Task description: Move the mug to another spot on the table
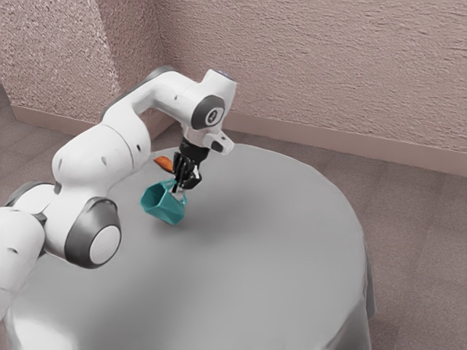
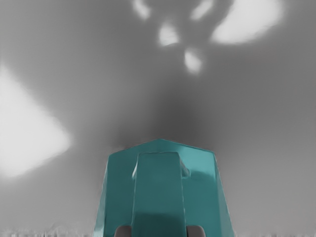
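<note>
The mug point(image 1: 162, 205) is teal and faceted. It hangs tilted just above the round grey table point(image 1: 277, 248), toward the exterior view's left, with its mouth facing that side. My black gripper point(image 1: 177, 194) reaches down from above and is shut on the mug's handle side. In the wrist view the mug point(image 2: 163, 192) lies right under my hand. Its handle point(image 2: 159, 182) runs between my two fingertips point(image 2: 123, 231), which press it from both sides. Grey table point(image 2: 247, 123) with soft shadows lies beyond it.
A small orange object point(image 1: 163, 162) lies on the table just behind the gripper, partly hidden by the arm. Bare tabletop stretches toward the exterior view's right and front, ending in a rounded edge point(image 1: 363, 240). A pink wall point(image 1: 328, 65) stands behind.
</note>
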Motion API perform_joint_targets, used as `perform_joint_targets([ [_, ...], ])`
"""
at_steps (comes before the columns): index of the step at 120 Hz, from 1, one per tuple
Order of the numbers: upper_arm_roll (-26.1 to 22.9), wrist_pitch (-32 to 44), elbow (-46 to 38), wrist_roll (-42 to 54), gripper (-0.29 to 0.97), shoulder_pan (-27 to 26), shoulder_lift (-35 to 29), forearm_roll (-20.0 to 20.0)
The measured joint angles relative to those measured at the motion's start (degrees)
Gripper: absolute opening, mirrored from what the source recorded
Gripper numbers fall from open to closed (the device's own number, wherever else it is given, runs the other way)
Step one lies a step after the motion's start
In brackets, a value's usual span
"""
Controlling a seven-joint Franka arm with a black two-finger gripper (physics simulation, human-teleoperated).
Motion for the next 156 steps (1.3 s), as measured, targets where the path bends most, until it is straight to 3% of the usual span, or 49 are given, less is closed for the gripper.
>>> perform_joint_targets([
  [18,-0.36,-2.53,0.31,-4.21,0.01,1.48,-0.05,-0.09],
  [41,-4.73,-4.76,0.75,-10.79,0.01,4.17,-0.05,-0.13],
  [101,-11.82,-9.29,2.42,-26.15,0.01,4.09,-0.15,-1.50],
  [156,-14.92,-9.74,2.30,-34.76,-0.01,5.14,0.97,-1.43],
])
